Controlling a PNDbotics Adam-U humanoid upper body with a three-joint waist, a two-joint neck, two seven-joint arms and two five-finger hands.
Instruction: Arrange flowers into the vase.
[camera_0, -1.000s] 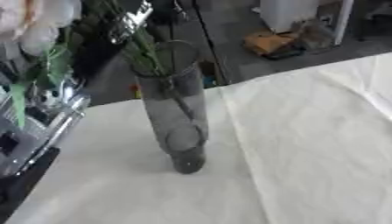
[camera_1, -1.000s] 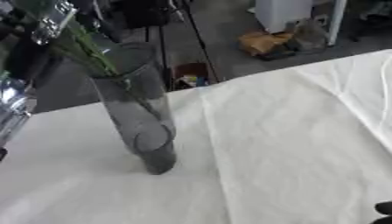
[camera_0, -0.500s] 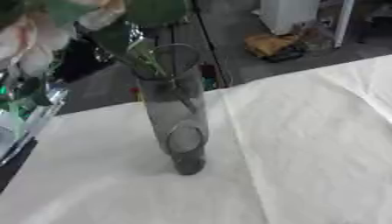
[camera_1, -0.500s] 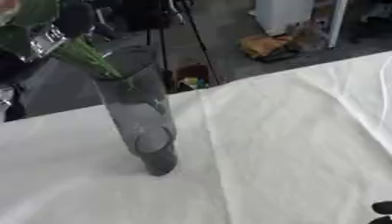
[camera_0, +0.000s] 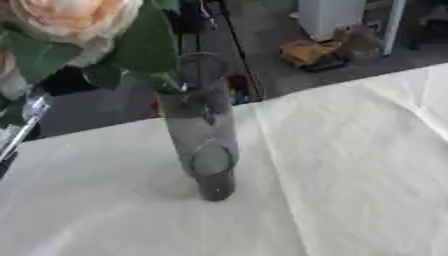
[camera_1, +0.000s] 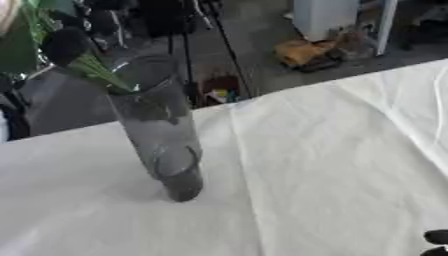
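Left eye view: a grey vase (camera_0: 203, 135) stands on the white surface (camera_0: 332, 175), stems inside; a peach rose (camera_0: 66, 20) fills the upper left corner.

Right eye view: right hand (camera_1: 435, 242) at the lower right corner; whether its fingers are spread, I cannot tell.

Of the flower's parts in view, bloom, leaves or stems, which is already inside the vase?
Only the green stems: they cross the grey glass vase's rim. The peach bloom and leaves sit above it.

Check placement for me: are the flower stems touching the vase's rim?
Touching. The right eye view shows the green stems crossing the vase rim and lying against it.
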